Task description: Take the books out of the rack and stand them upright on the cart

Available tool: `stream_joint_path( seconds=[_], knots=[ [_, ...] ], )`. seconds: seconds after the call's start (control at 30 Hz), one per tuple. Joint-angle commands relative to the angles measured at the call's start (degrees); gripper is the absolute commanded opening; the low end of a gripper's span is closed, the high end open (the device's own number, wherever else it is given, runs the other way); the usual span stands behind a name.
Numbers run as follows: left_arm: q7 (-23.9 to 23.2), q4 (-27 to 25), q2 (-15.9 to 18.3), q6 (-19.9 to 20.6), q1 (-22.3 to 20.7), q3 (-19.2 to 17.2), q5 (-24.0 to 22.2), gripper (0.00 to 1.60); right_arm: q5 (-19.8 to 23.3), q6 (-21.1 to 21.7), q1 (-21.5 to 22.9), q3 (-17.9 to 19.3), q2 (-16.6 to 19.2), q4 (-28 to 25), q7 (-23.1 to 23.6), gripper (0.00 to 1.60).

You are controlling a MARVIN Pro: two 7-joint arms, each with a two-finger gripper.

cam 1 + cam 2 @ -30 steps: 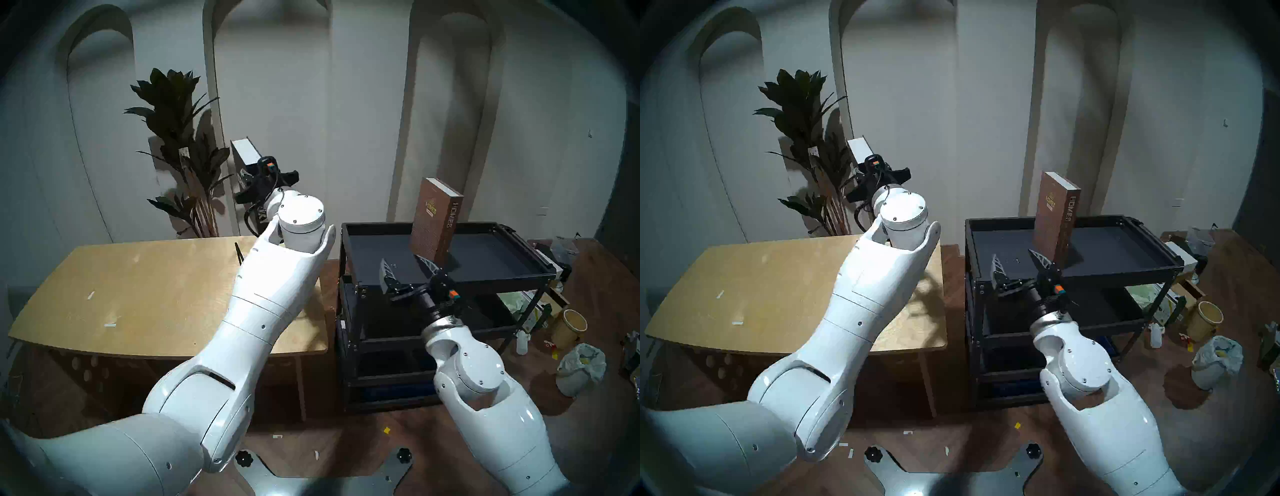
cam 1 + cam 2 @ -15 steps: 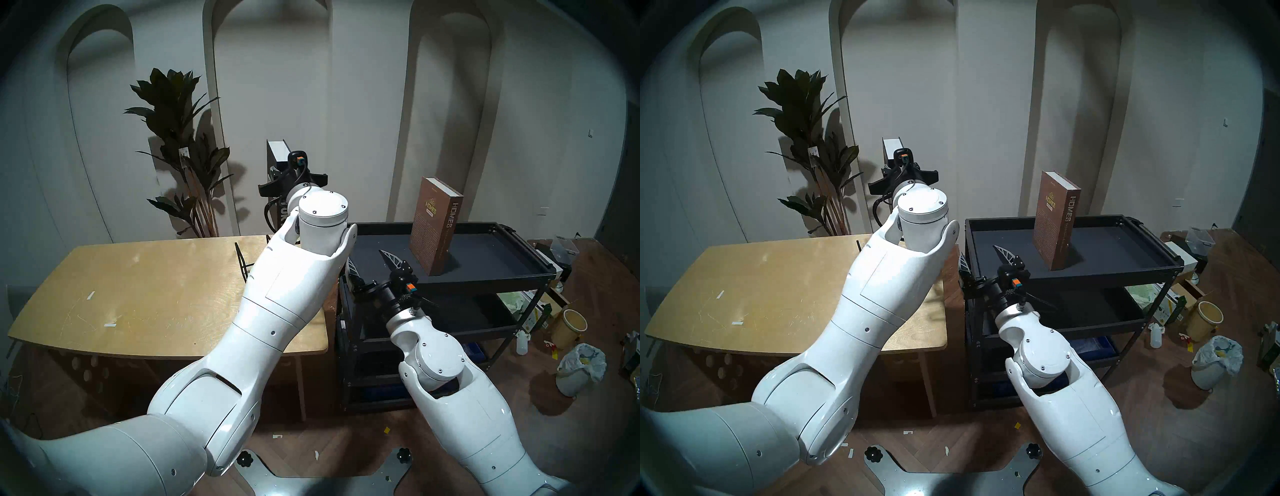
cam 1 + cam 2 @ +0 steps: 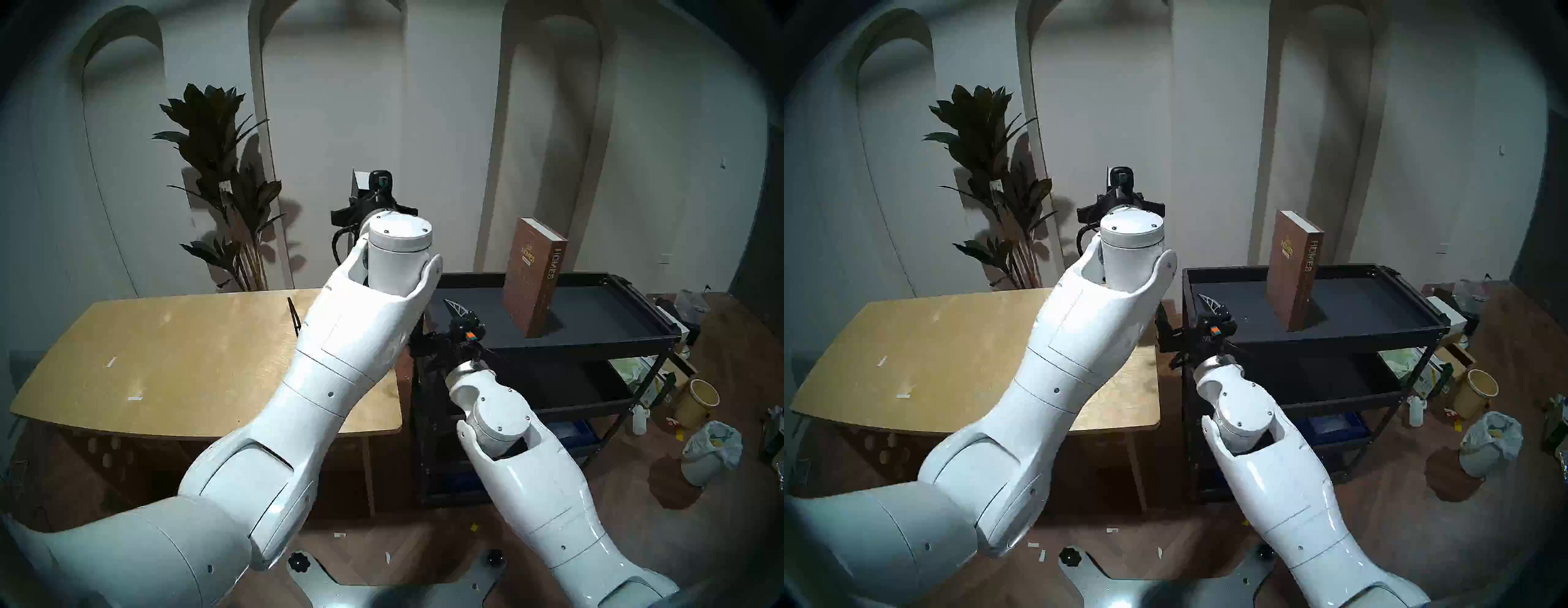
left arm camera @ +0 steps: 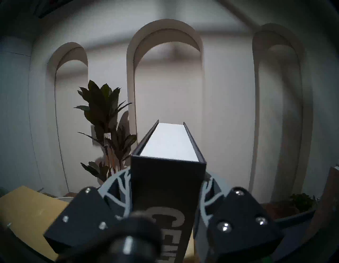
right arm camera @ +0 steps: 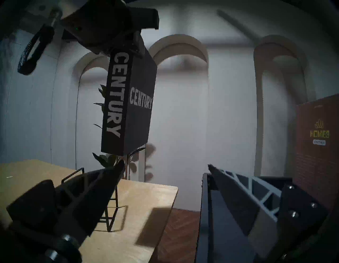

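The left claw (image 4: 167,198) is pinching the black book (image 5: 128,102) near its top, spine upright, hanging in open air above the table's (image 3: 169,361) right end. The right claw (image 5: 165,183) is gaping empty over the cart's (image 3: 594,339) left rim; the brown book (image 3: 532,276) is standing upright near the middle of the top tray.

Glossy white arm shells, small dark screws, black wrists, grey lattice fingers (image 5: 256,191), orange-teal connector

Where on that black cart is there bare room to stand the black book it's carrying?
The cart's top tray is mostly bare. The widest free patch lies right of the brown book, out to the handle end. A smaller patch lies left of it, but the open right claw crowds that corner. The black book hangs in the left claw, above the table.
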Motion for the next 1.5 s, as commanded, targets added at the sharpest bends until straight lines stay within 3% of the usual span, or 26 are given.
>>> stream_joint_path(
  seconds=[0.0, 0.27, 0.5, 1.0, 1.23, 1.47],
  knots=[
    [-2.1, -1.2, -1.3, 1.9, -4.3, -0.2, -1.2, 0.0, 1.2, -0.5, 5.7, 0.0, -5.7, 2.1, -0.6, 1.6],
    [-3.2, 0.1, -2.1, 3.5, -6.1, -0.1, -2.6, 0.0, 3.1, -1.2, 11.0, 0.5, -10.8, 7.9, -1.0, 1.6],
    [-2.8, 3.7, -3.4, 2.0, -8.0, 1.1, -2.1, 0.0, 4.7, -2.0, 13.9, 0.6, -13.3, 11.2, -0.9, 1.6],
    [0.2, 14.1, -7.4, -3.7, -12.2, 5.0, 1.3, 0.0, 7.1, -6.5, 18.2, 1.2, -15.5, 17.2, -1.2, 1.6],
    [1.8, 16.5, -7.9, -6.0, -12.4, 5.7, 2.0, 0.0, 7.7, -9.0, 20.0, 2.2, -16.0, 19.9, -1.4, 1.6],
    [2.4, 17.2, -8.1, -5.1, -11.8, 6.3, 0.9, 0.0, 8.1, -12.4, 22.6, 2.8, -16.3, 24.0, -0.6, 1.6]
  ],
)
